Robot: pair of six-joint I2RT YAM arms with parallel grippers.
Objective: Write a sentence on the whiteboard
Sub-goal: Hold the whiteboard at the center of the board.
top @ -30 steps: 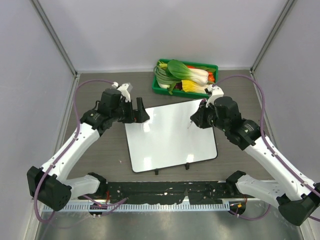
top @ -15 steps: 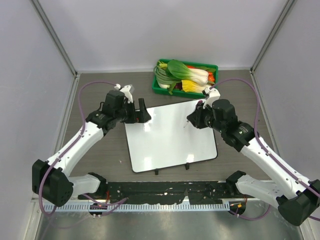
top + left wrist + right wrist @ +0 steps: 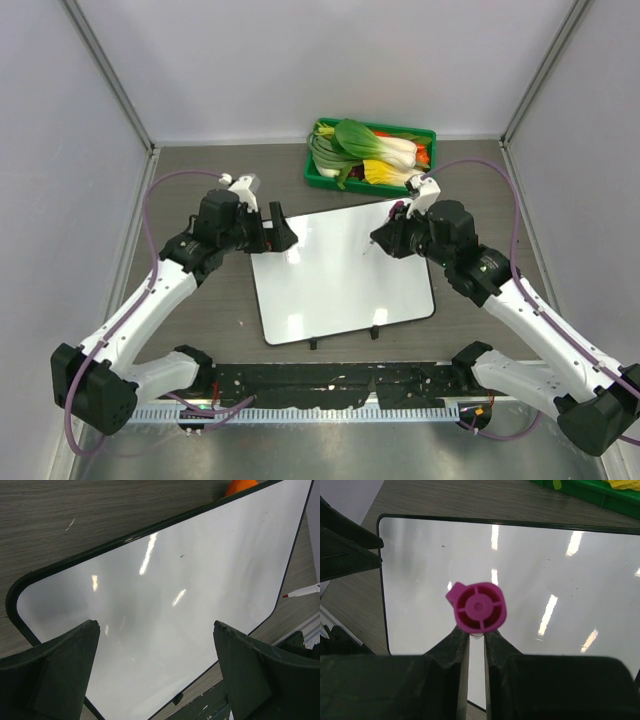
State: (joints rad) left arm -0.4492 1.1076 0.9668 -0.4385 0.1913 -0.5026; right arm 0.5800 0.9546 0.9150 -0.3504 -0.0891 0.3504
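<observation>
The whiteboard (image 3: 340, 280) lies flat on the table, white with a thin black rim. No pink writing shows on it in any view. My right gripper (image 3: 385, 240) is over the board's far right part and is shut on a pink marker (image 3: 479, 606), seen end-on in the right wrist view (image 3: 476, 632). The marker's tip (image 3: 300, 591) shows at the right edge of the left wrist view. My left gripper (image 3: 284, 232) is open and empty at the board's far left corner, its jaws wide apart over the board (image 3: 165, 590) in the left wrist view (image 3: 155, 626).
A green tray (image 3: 430, 135) of vegetables stands just behind the board's far edge; its rim also shows in the right wrist view (image 3: 580, 491). Grey walls close in on the left, right and back. The black base rail (image 3: 330, 380) runs along the near edge.
My right gripper has moved a little left over the board with the marker. My left arm has shifted slightly, with the gripper still at the board's far left corner.
</observation>
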